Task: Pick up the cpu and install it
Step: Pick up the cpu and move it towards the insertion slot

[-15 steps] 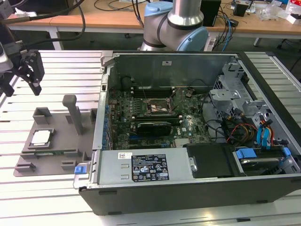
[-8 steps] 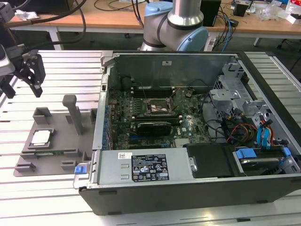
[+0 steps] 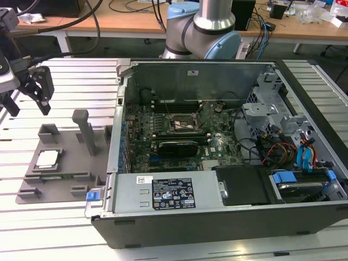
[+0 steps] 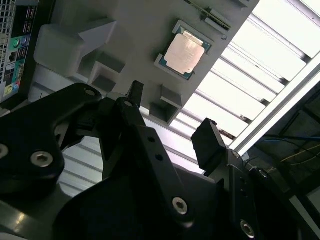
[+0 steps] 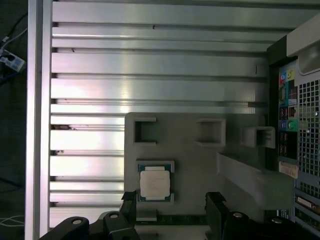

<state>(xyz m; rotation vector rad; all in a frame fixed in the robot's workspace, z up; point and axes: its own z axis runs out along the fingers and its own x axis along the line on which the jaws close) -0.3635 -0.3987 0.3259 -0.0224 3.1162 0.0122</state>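
The cpu is a small square chip with a silvery top. It lies flat in a recess of the grey plastic tray at the exterior view's left. Both wrist views show the cpu in its seat. My gripper hangs above the slatted table, up and to the exterior view's left of the tray, apart from the chip. It is open and holds nothing; its black fingers stand wide in both wrist views. The black socket frame sits on the motherboard inside the open computer case.
The open computer case fills the exterior view's middle and right, with its power supply along the near side. Grey posts rise from the tray. The arm's base stands behind the case. The table is slatted metal.
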